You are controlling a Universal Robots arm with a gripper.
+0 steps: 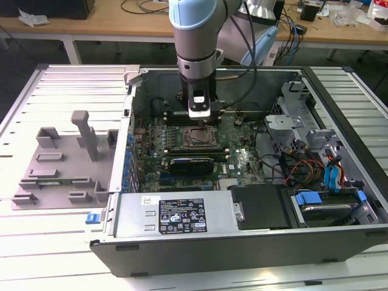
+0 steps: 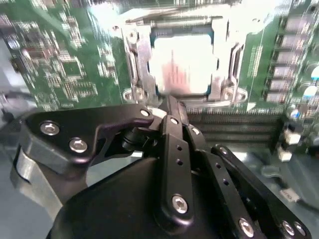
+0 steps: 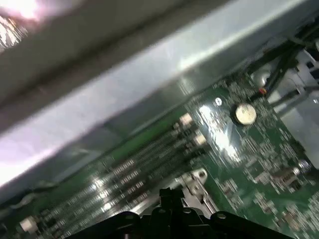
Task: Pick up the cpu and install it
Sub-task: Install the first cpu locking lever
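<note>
black linkage bars of the tool (image 2: 172, 107) are seen closest in the second wrist view, drawn together to a narrow tip with nothing held between them. just beyond that tip the cpu (image 2: 183, 63) is seen, its pale square top lying flat inside the socket frame (image 2: 135, 59) on the green motherboard (image 2: 60, 55). in the exterior view the tool (image 1: 200, 115) is hung straight above the socket frame (image 1: 200, 138) inside the open computer case (image 1: 254, 242), which is laid on the slatted tabletop (image 1: 48, 254). the cpu is thus placed directly below and slightly ahead of the tool, apparently seated, with no long axis to be matched. a grey tray (image 1: 60, 163) is left well apart.
</note>
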